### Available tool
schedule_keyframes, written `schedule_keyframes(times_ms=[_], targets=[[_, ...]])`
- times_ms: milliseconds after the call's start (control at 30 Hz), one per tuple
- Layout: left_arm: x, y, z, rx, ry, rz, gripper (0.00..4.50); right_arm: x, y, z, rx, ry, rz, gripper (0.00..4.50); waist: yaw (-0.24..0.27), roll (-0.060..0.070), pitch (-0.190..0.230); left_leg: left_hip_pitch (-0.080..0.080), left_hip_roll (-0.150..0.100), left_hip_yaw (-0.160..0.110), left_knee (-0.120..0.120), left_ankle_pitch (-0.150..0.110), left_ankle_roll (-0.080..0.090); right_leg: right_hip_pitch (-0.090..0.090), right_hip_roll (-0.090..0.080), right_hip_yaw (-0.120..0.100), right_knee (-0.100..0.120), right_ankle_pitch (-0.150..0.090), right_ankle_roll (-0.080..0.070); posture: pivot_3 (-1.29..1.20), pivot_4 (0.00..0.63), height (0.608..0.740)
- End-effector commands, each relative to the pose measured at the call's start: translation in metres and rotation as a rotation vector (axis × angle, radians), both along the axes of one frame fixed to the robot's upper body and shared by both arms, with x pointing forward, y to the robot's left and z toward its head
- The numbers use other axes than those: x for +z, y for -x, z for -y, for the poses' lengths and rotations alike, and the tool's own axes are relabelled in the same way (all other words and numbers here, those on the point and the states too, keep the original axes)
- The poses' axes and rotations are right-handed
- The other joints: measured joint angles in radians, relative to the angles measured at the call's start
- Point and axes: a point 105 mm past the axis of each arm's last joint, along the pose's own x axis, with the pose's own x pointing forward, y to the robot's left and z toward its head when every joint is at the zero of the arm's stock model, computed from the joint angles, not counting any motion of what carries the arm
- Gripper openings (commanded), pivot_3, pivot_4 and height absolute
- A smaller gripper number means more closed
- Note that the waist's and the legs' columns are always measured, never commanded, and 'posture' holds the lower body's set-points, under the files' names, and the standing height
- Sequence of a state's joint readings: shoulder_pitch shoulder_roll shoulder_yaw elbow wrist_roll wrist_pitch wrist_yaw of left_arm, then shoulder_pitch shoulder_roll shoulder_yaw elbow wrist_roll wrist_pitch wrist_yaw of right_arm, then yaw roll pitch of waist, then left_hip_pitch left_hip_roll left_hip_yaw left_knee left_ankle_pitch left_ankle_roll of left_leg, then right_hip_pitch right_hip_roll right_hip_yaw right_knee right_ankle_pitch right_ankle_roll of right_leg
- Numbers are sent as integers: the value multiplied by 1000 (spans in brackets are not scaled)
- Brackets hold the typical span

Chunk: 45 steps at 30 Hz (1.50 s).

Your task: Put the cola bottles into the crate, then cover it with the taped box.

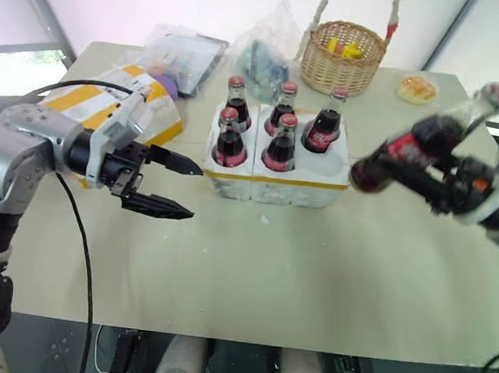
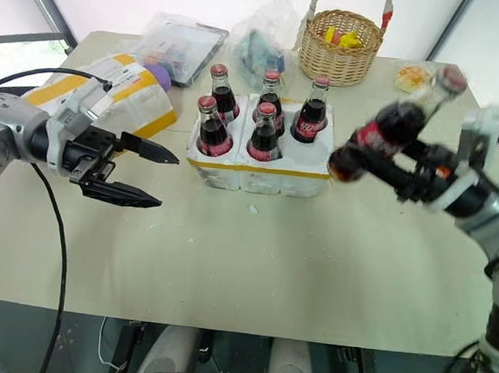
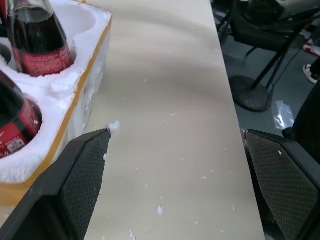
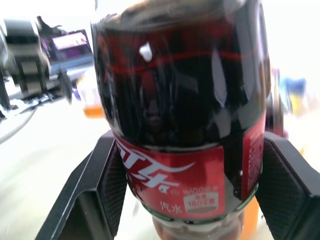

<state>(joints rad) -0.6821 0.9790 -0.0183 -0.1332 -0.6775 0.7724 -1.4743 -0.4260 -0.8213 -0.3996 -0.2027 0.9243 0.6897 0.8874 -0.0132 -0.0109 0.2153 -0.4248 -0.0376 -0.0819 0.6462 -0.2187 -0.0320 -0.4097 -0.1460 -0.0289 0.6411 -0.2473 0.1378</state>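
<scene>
The crate point(image 1: 275, 187), a low white foam tray with a yellow strip, sits mid-table. Several cola bottles point(image 1: 230, 142) stand upright in its wells. The front right well point(image 1: 325, 164) is empty. My right gripper point(image 1: 411, 165) is shut on another cola bottle point(image 1: 419, 141), held tilted in the air to the right of the crate, cap up and away. My left gripper point(image 1: 195, 191) hangs open just left of the crate's front corner, with nothing between its fingers point(image 3: 85, 175). The taped box point(image 1: 101, 97) lies at the far left, partly hidden behind my left arm.
At the back stand a wicker basket point(image 1: 341, 60), clear plastic bags point(image 1: 264, 54) and a flat packet point(image 1: 184, 56). A small orange item point(image 1: 416, 87) lies at the back right. White foam crumbs point(image 3: 114, 126) dot the table in front of the crate.
</scene>
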Motion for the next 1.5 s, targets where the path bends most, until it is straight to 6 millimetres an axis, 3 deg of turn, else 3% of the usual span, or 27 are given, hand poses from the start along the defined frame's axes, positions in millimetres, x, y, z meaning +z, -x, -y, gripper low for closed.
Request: schedule_keyframes(times_ms=[33, 100, 200, 333, 700, 767, 833, 1100, 1300, 1400, 1500], targets=[[12, 5, -2, 15, 18, 54, 4500, 7, -15, -13, 21, 18, 40, 2853, 3, 0, 0, 0, 0, 0, 0, 0, 0, 0, 0, 0, 0, 0, 0, 0, 150, 737], [12, 6, -3, 30, 20, 57, 4500, 6, -26, -22, 33, 21, 37, 2853, -2, 0, 0, -1, 0, 0, 0, 0, 0, 0, 0, 0, -1, 0, 0, 0, 150, 737], [13, 8, -6, 59, 21, 66, 4500, -10, -42, -35, 42, 94, 12, 2853, -4, 0, 0, -1, -1, 0, 1, 0, 0, -1, 0, 0, -1, 0, 0, 0, 150, 737], [15, 10, -10, 90, 30, 71, 4500, -29, -59, -38, 16, 154, -8, 2853, -4, -1, 0, 0, 0, 0, 1, 0, 0, 0, 2, 0, 0, 0, 0, 0, 150, 737], [13, 13, -14, 130, 40, 75, 4500, -52, -84, -44, -12, 214, -45, 2853, -7, 1, 1, 0, 1, 0, 1, 0, -1, -2, 3, 1, 2, 1, -1, 0, 150, 737], [13, 12, -15, 138, 43, 77, 4500, -60, -82, -47, 34, 217, -102, 3901, -8, 1, 1, 0, 2, 0, 1, 1, -1, -2, 3, 1, 3, 1, -1, 0, 150, 737], [13, 12, -15, 143, 45, 79, 4500, -61, -80, -51, 50, 245, -80, 4448, -7, 0, 1, 1, 2, 0, 1, 1, -1, -1, 4, 1, 3, 2, -2, 0, 150, 737], [8, 10, -24, 231, 42, 110, 4500, -41, -68, -51, 106, 237, -11, 4448, -8, 1, 1, 2, 4, 0, 1, 1, -1, -1, 7, 2, 3, 2, -3, 0, 150, 737], [-8, 2, -70, 511, -122, 272, 4500, -4, -44, -26, 114, 284, 72, 4448, -4, 1, 1, 1, 7, 0, 0, 1, -1, -2, 9, 3, 1, 2, -4, 0, 150, 737], [-17, -1, -102, 674, -263, 375, 4500, 12, -32, -12, 103, 307, 91, 4448, -3, 1, 1, 1, 11, 2, -2, 1, -2, -2, 13, 2, -5, 4, -9, 0, 150, 737], [-24, -2, -152, 917, -443, 473, 4500, 21, -17, 2, 130, 316, 37, 4448, -3, 1, 1, 1, 13, 3, -2, 0, -2, -2, 14, 2, -7, 4, -13, 0, 150, 737]])
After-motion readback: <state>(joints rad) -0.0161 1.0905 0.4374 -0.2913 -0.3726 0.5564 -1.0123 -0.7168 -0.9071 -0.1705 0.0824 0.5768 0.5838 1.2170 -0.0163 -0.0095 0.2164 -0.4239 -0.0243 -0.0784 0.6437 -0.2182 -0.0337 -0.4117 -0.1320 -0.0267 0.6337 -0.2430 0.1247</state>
